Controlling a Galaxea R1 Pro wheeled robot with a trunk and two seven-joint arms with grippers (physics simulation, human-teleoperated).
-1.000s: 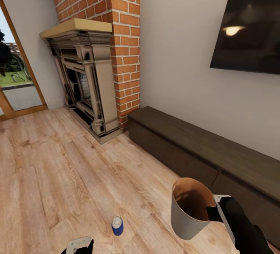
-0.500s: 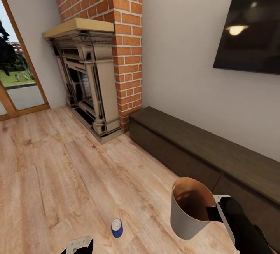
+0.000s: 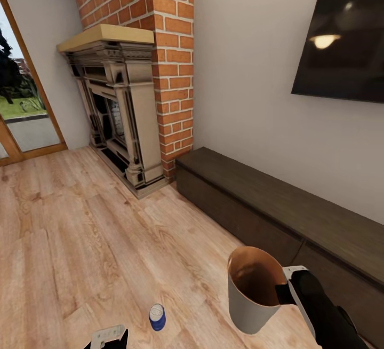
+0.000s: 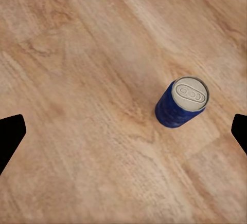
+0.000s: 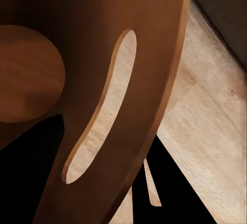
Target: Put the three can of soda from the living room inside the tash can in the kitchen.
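Living-room pickup, blue can. The blue soda can point(image 3: 157, 317) stands upright on the wood floor point(image 3: 80, 242), well out from the brick fireplace point(image 3: 128, 109) and on the room side of the low dark cabinet point(image 3: 277, 205) beneath the wall TV point(image 3: 341, 34). Your left gripper point(image 4: 123, 131) hangs above the can with its jaws spread wide; in the left wrist view the can sits off-centre, nearer one dark fingertip point(image 4: 239, 131) than the other, and touches neither. Your right gripper point(image 3: 285, 290) is clamped on the rim of the trash can point(image 3: 250, 290), which it carries off the floor beside the blue can, tilted with its brown-orange inside showing; the right wrist view looks along that inner wall past a slot-shaped handle opening point(image 5: 100, 116).

To do this step well, you should first shift the left gripper sideways until the silvery top lies midway between the fingers, then descend straight and close on the can's mid-body, not its lid. Hold the trash can steady and clear of the descent. A lopsided approach would likely tip the can and send it rolling.
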